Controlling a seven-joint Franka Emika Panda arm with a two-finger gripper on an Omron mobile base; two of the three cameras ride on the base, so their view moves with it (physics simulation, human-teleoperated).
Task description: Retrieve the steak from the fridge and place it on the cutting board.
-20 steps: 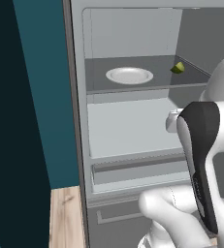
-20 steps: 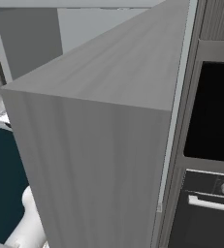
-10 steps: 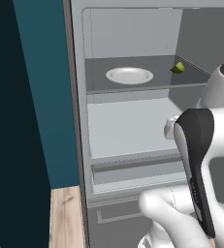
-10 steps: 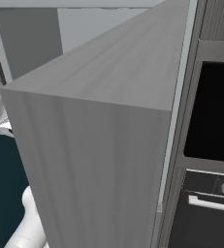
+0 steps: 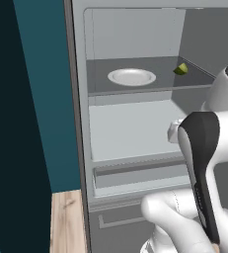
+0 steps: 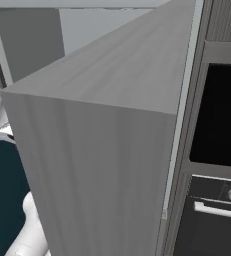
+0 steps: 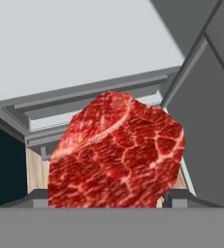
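The steak (image 7: 116, 152), a glossy marbled red lump, takes up the middle of the hand view. My gripper (image 7: 106, 198) is shut on it, with a dark fingertip (image 7: 36, 197) showing at each side of the meat. Behind the steak lies the open fridge (image 7: 84, 43), its pale shelf and lower drawer front just beyond. In the left base view my arm (image 5: 202, 163) stands before the fridge (image 5: 130, 133) at the height of the middle shelf, hiding the hand. The cutting board is out of view.
A round white plate (image 5: 132, 76) and a small green fruit (image 5: 181, 69) sit on the fridge's upper shelf. The open grey fridge door (image 6: 97, 130) stands wide in the right base view, with a black oven (image 6: 222, 115) beside it. Pale wooden floor (image 5: 66, 222) lies below.
My arm has drawn slightly down and back from the fridge shelf. The plate and green fruit have stayed put.
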